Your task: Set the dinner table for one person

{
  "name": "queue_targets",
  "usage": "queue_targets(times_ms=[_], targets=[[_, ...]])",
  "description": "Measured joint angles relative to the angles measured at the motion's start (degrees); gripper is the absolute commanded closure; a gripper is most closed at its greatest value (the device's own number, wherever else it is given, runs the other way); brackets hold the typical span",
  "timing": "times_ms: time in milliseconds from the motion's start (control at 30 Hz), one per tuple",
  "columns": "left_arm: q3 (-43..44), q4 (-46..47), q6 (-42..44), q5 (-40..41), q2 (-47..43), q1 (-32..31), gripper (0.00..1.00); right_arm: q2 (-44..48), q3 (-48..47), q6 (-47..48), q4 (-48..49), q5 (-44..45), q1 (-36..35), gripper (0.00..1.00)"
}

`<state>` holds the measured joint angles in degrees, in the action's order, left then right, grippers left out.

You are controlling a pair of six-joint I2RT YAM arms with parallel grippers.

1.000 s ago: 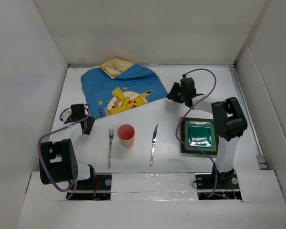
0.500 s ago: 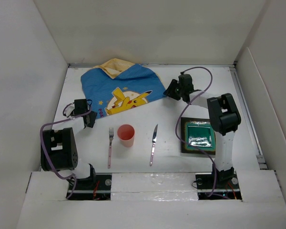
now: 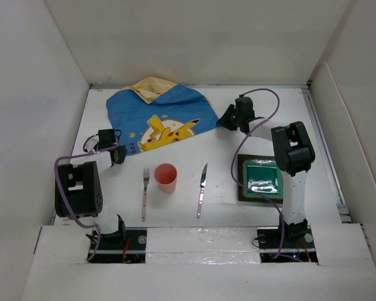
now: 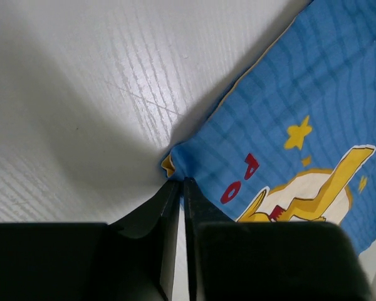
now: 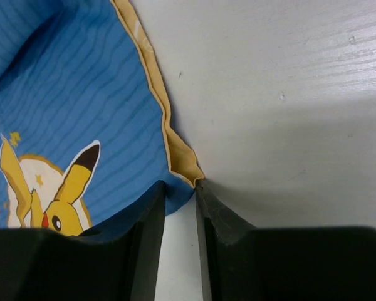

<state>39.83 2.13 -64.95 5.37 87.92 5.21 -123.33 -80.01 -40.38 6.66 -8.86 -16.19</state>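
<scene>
1. This is most likely a robotics lab or test cell.
2. The table (image 3: 250, 106) is a bare matte white surface, boxed in on three sides by plain white walls (image 3: 194, 37), like a purpose-built enclosure.
3. Two robot arms stand mounted at its near edge, the left arm (image 3: 78, 194) and the right arm (image 3: 293, 157). Purple cables (image 3: 257, 135) loop openly along them.
4. The tableware is a small staged set: a cartoon-printed cloth (image 3: 160, 119), a fork (image 3: 145, 193), a pink cup (image 3: 166, 177), a knife (image 3: 202, 189) and a green plate (image 3: 262, 177).
5. The walls cut off the view, so the wider room cannot be told.
</scene>
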Motion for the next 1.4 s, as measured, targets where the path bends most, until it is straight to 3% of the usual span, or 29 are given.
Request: queue_targets(times_ms=[33, 167, 433, 633, 733, 1033, 1233, 1400], targets=[[0.2, 0.2, -0.1, 0.0, 0.5, 0.0, 1.00, -0.1, -0.2, -0.1, -0.2, 0.0, 0.0, 0.80], [0.6, 1.6, -0.1, -0.2, 1.4, 0.0, 1.00, -0.5, -0.2, -0.8, -0.7, 0.0, 0.0, 1.00], [0.3, 1.1, 0.9, 0.7, -1.3, 0.0, 1.00, 0.7, 2.3, -0.5, 1.9, 0.0, 0.0, 1.00], [1.6, 0.6, 4.6, 0.7, -14.7, 0.0, 1.00, 13.8, 11.3, 2.8, 2.3, 2.6, -0.4, 1.00], [7.6, -0.1, 6.2, 0.0, -20.0, 0.0, 1.00, 24.5, 12.9, 5.1, 2.3, 4.5, -0.7, 1.00], [32.7, -0.3, 11.1, -8.3, -20.7, -0.3, 1.00, 51.9, 9.2, 12.7, -4.5, 12.4, -3.3, 1.00], [38.1, -0.2, 12.1, -14.6, -22.3, -0.5, 1.00, 60.2, 1.9, 15.5, -11.5, 15.1, -3.8, 1.00], [38.6, 0.2, 12.7, -18.2, -21.1, -0.6, 1.00, 60.7, -0.9, 16.6, -12.9, 15.7, -3.6, 1.00]])
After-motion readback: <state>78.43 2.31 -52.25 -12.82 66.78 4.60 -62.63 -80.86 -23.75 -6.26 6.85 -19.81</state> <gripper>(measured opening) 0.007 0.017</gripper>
